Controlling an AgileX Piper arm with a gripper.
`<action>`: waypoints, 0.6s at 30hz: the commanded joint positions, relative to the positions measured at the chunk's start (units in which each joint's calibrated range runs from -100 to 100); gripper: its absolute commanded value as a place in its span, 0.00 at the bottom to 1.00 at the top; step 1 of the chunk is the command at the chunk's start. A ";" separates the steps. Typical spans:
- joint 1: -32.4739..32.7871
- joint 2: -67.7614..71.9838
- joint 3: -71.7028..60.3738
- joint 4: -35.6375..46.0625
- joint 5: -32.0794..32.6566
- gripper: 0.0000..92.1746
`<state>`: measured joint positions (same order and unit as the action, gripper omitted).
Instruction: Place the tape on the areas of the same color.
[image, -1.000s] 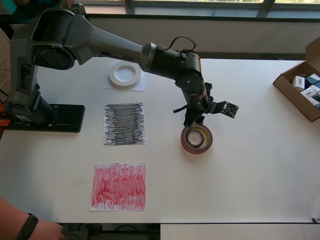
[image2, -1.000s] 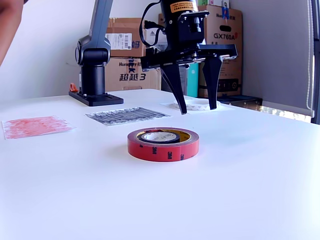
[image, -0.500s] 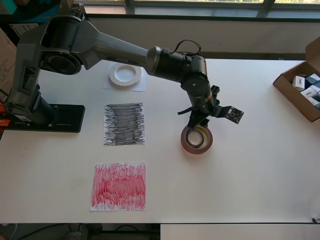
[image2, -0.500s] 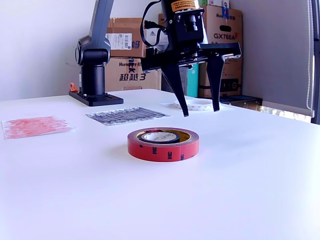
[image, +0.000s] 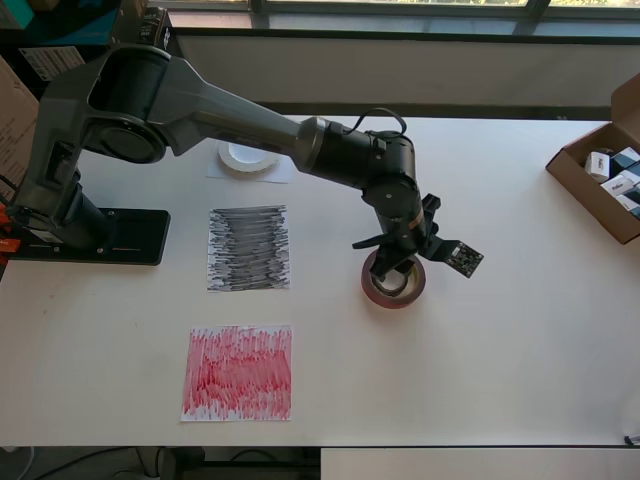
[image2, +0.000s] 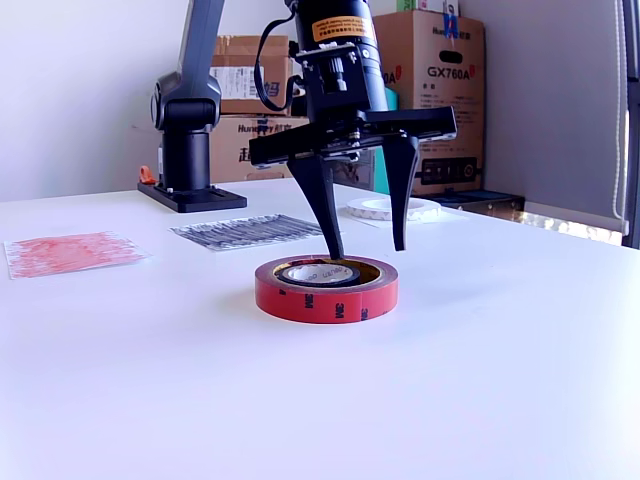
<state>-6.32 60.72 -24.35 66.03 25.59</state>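
The red-brown tape roll (image: 394, 287) (image2: 326, 290) with a yellowish core lies flat on the white table, right of the sheets in the overhead view. A small black roll (image2: 318, 272) appears to sit inside its hole. My gripper (image: 393, 264) (image2: 367, 247) hangs open just above the roll's far side, fingertips (image2: 336, 248) pointing down, touching nothing that I can see. The white ring (image: 243, 155) (image2: 393, 208) rests on the white sheet (image: 268, 171), partly hidden by my arm. The black sheet (image: 249, 248) (image2: 253, 231) and the red sheet (image: 238, 372) (image2: 68, 252) are bare.
An open cardboard box (image: 603, 181) with small packs stands at the overhead view's right edge. The arm's base (image: 92, 234) (image2: 190, 150) sits at the left. Stacked cartons (image2: 440, 90) stand behind the table in the exterior view.
The gripper has come down and toward the red-brown roll, ending just over its far side, still open. The arm now covers more of the white ring. The hand at the lower left is gone.
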 joint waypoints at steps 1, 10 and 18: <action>0.10 0.74 -1.41 0.11 -0.04 0.57; -0.06 1.68 -2.50 0.37 -0.04 0.57; 0.10 0.74 -2.41 4.53 0.04 0.57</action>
<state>-6.32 61.65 -27.04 69.38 25.72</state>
